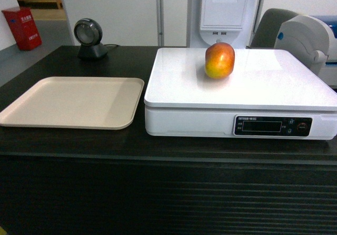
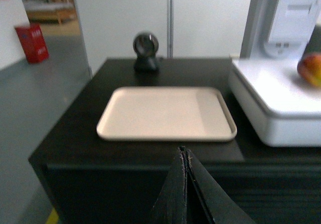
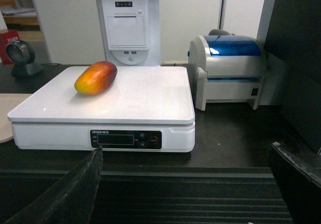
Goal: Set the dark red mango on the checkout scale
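Observation:
The red and yellow mango (image 1: 219,60) (image 3: 96,78) lies on the flat white top of the scale (image 1: 247,95) (image 3: 130,103), toward its back, free of any gripper. The scale stands on the black checkout counter (image 1: 79,140) with its ribbed front. In the left wrist view the mango (image 2: 311,69) shows at the right edge. My left gripper (image 2: 183,151) is shut with nothing in it, held back in front of the counter edge below the beige tray. My right gripper (image 3: 185,153) is open and empty, in front of the counter, short of the scale's display.
A beige tray (image 1: 73,102) (image 2: 165,113) lies left of the scale. A round black scanner (image 1: 88,37) stands at the back left. A white receipt terminal (image 3: 128,25) rises behind the scale, and a blue-topped label printer (image 3: 230,71) sits to its right.

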Controlling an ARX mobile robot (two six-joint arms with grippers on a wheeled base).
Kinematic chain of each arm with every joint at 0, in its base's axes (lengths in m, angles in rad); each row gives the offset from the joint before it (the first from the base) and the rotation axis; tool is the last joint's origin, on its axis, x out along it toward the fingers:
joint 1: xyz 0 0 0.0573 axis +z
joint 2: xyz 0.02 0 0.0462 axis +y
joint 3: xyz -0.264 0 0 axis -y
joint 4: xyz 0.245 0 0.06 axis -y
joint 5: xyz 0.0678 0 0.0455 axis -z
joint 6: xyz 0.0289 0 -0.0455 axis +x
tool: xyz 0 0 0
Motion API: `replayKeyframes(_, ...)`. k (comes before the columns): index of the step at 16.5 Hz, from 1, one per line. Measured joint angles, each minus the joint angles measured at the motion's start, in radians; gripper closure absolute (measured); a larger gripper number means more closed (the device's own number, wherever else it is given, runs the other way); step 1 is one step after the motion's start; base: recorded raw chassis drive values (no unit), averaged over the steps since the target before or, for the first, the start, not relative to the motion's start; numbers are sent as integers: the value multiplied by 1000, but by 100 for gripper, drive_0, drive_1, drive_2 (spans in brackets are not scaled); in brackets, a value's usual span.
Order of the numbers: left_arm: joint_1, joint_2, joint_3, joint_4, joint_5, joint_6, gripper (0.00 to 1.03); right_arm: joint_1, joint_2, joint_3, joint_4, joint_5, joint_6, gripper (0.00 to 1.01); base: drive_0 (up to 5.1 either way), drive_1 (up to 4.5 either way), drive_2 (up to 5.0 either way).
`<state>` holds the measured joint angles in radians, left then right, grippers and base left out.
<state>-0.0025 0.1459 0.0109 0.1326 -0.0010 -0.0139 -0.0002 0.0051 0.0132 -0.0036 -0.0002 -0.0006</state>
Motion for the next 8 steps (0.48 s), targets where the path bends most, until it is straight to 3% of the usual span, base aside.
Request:
replayKeyframes(1,0,-93,-1,-135,3,0,101,0,0,0,0,0,0,3,0,0,0)
replayKeyframes(8,0,-137,-1,-137,1,0,101,0,0,0,0,0,0,3,0,0,0)
